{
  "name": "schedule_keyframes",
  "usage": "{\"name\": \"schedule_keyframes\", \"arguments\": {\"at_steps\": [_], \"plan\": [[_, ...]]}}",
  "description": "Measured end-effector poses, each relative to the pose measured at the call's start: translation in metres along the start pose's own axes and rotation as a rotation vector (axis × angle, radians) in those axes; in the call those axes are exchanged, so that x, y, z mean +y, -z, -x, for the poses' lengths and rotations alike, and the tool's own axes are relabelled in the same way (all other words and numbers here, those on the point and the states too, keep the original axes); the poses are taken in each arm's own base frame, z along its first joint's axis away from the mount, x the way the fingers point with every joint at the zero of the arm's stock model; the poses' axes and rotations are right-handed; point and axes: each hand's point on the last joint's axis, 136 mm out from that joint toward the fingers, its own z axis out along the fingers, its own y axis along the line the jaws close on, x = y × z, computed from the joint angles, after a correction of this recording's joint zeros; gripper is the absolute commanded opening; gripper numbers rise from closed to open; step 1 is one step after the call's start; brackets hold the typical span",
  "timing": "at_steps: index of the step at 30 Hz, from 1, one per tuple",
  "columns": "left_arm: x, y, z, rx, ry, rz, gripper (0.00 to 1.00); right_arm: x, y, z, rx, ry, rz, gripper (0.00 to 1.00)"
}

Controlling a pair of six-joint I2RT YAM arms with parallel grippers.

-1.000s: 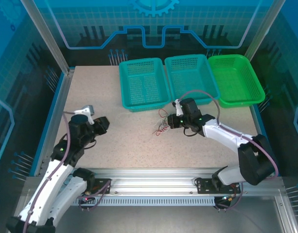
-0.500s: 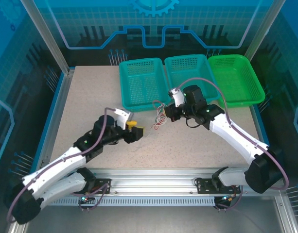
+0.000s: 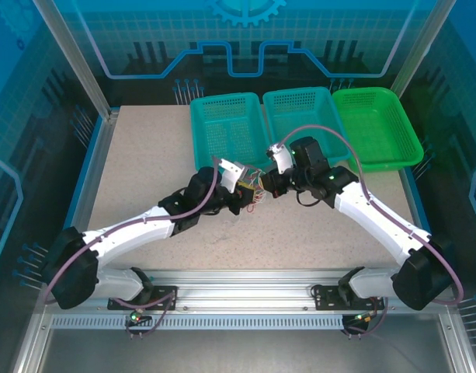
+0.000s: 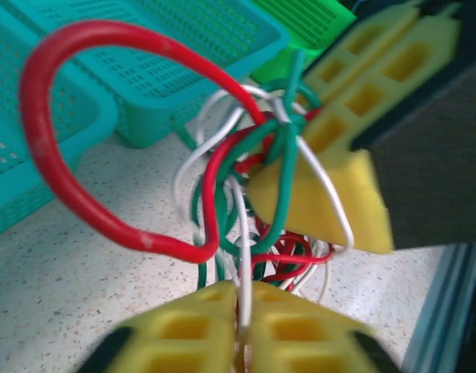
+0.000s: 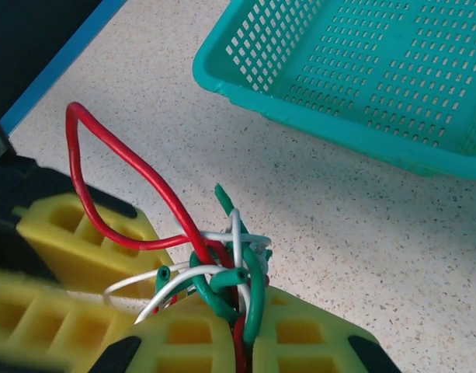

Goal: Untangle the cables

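Note:
The cables (image 3: 255, 189) are a small knot of red, green and white wires held well above the table between my two grippers. My left gripper (image 3: 244, 190) comes in from the left and is shut on a white strand (image 4: 244, 233) below the knot (image 4: 278, 128). From the right, my right gripper (image 3: 266, 186) is shut on red and green strands at the knot (image 5: 236, 268). A long red loop (image 5: 113, 167) sticks out to the side. The right gripper's yellow fingers (image 4: 331, 194) sit close behind the knot in the left wrist view. The left gripper's fingers (image 5: 82, 241) lie beside it in the right wrist view.
Two teal baskets (image 3: 228, 134) (image 3: 306, 124) and a green basket (image 3: 376, 127) stand in a row at the back of the speckled table (image 3: 144, 163), just beyond the knot. The nearest teal basket's rim (image 5: 315, 128) lies close ahead of the right gripper.
My left arm swung from the table's left side over to the knot, opened on the way and shut on a white strand. The right gripper lifted the bundle slightly toward the baskets and kept its hold.

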Motion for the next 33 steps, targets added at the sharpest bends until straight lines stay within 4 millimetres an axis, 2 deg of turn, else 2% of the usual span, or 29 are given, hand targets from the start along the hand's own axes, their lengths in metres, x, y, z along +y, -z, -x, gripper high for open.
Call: {"name": "schedule_keyframes", "arguments": {"at_steps": [5,9,14,18,20,25,28,33], "plan": [[0.006,0.002,0.005,-0.023,0.026,0.043,0.0,-0.009,0.0,0.001,-0.007,-0.014,-0.059,0.0],[0.007,0.011,0.014,-0.059,0.029,0.06,0.0,-0.019,0.0,0.002,-0.02,-0.056,-0.119,0.0],[0.008,0.022,0.015,-0.064,0.032,0.084,0.0,-0.041,-0.001,-0.005,-0.023,-0.125,-0.199,0.0],[0.018,0.03,0.014,-0.06,0.037,0.142,0.0,-0.076,0.006,-0.017,-0.012,-0.211,-0.334,0.0],[0.022,0.036,0.016,-0.069,0.04,0.166,0.0,-0.101,0.012,-0.026,-0.013,-0.28,-0.411,0.02],[0.035,0.054,0.025,-0.102,0.068,0.227,0.0,-0.154,0.031,-0.059,-0.016,-0.485,-0.537,0.02],[0.047,0.066,0.029,-0.125,0.099,0.269,0.0,-0.17,0.043,-0.076,-0.036,-0.59,-0.563,0.02],[0.074,0.091,0.026,-0.149,0.178,0.362,0.0,-0.182,0.061,-0.093,-0.103,-0.738,-0.554,0.02]]}}
